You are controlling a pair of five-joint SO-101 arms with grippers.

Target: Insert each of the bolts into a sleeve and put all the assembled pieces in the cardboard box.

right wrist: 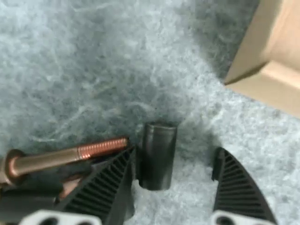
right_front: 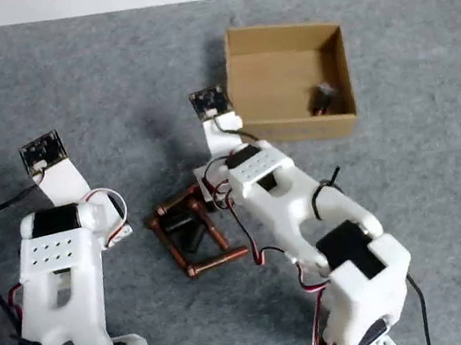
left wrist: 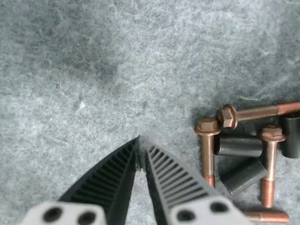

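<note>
**Right claw straddles a sleeve beside the box**

Grey felt (right_front: 448, 188) covers the whole work surface, with the cardboard box (right_front: 299, 129) at the far side; one dark assembled piece (right_front: 322, 98) already lies inside it. Loose copper bolts (left wrist: 207, 150) and black sleeves (left wrist: 239, 146) sit heaped between the two arms.

The right gripper (right wrist: 176, 157) is spread wide, and a single black sleeve (right wrist: 158, 154) lies between its fingers, right against one finger (right wrist: 112, 180) and well clear of the other. It appears to lie on its side, though its tilt is hard to judge. Its long axis runs along the fingers, open end pointing away from the wrist, so a squeeze would bear across its round body. A copper bolt (right wrist: 65, 157) lies crosswise just beside it, threaded tip aimed at the sleeve's side, not its bore.

The left gripper (left wrist: 140, 143) is pinched closed on nothing, over bare felt beside the heap. The right arm is plainly the nearer one to this sleeve.
</note>
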